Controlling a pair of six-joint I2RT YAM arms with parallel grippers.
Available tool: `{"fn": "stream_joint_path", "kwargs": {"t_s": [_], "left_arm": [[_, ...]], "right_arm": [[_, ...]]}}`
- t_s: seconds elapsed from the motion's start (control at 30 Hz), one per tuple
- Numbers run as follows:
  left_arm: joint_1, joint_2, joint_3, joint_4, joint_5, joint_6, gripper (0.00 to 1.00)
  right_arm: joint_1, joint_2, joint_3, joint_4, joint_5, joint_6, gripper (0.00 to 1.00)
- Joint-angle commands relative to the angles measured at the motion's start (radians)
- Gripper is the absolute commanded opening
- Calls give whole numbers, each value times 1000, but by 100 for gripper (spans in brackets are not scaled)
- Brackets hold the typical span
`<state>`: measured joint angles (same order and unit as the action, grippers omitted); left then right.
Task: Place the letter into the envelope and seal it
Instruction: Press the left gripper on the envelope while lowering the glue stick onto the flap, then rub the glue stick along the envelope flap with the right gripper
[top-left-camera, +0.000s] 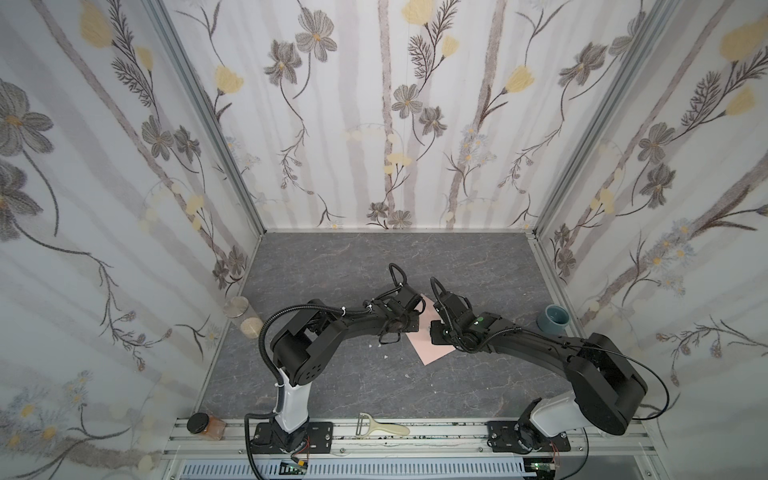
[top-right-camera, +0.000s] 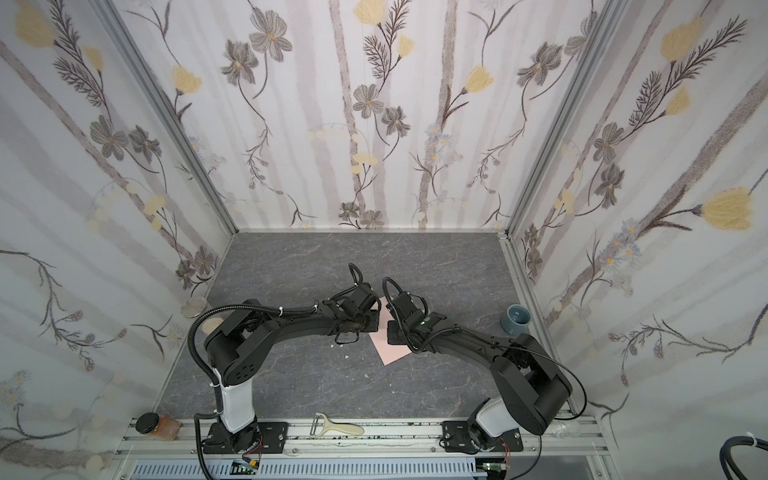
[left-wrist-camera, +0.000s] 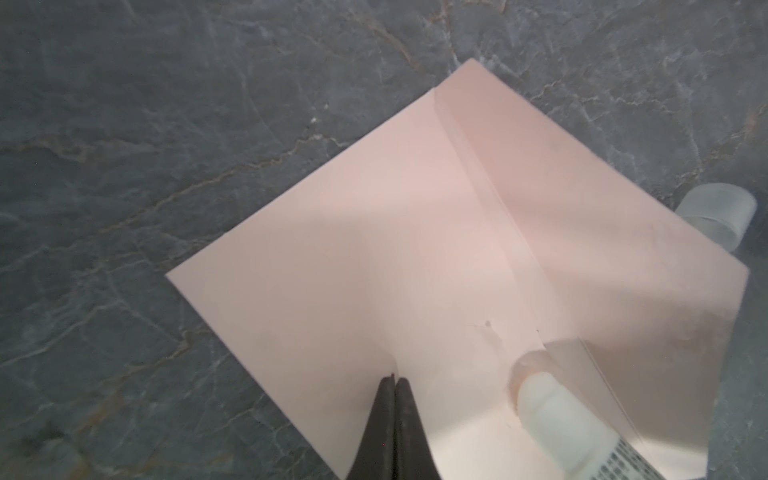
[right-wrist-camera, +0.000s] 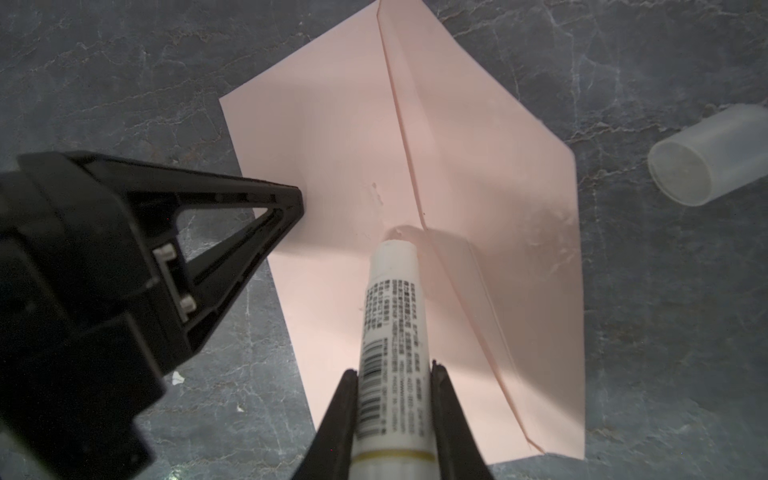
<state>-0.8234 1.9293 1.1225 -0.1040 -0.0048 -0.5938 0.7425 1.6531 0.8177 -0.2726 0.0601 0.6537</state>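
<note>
Envelope (top-left-camera: 430, 347) (top-right-camera: 392, 351): lies on the marbled grey table (top-left-camera: 353, 257), near the middle, and is partly covered by both arms in both top views. The flap (right-wrist-camera: 498, 187) is folded open beside the body, and shiny smears are seen on it.

Left gripper (left-wrist-camera: 394, 378): the jaws are pressed together with nothing between them. The tips are set down on the envelope's body, close to one edge.

Right gripper (right-wrist-camera: 392, 370): a white glue stick (right-wrist-camera: 392, 311) is pinched by its printed barrel. Its uncapped tip is held against the envelope, just beside the flap crease.

A translucent cap (right-wrist-camera: 706, 158) lies on its side on the table near the flap's outer edge.
</note>
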Motion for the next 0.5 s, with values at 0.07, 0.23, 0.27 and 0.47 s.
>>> {"fn": "stream_joint_path", "kwargs": {"t_s": [0.07, 0.23, 0.27, 0.47], "left_arm": [[-5, 14, -14, -65, 9, 8, 0], [-5, 11, -16, -65, 4, 6, 0], [-5, 8, -17, -65, 3, 6, 0], [-5, -2, -26, -65, -3, -2, 0]], "right_arm": [[-2, 52, 31, 12, -9, 14, 0], [-6, 79, 41, 35, -28, 19, 0], [-7, 79, 36, 33, -27, 20, 0], [-11, -3, -11, -5, -22, 24, 0]]}}
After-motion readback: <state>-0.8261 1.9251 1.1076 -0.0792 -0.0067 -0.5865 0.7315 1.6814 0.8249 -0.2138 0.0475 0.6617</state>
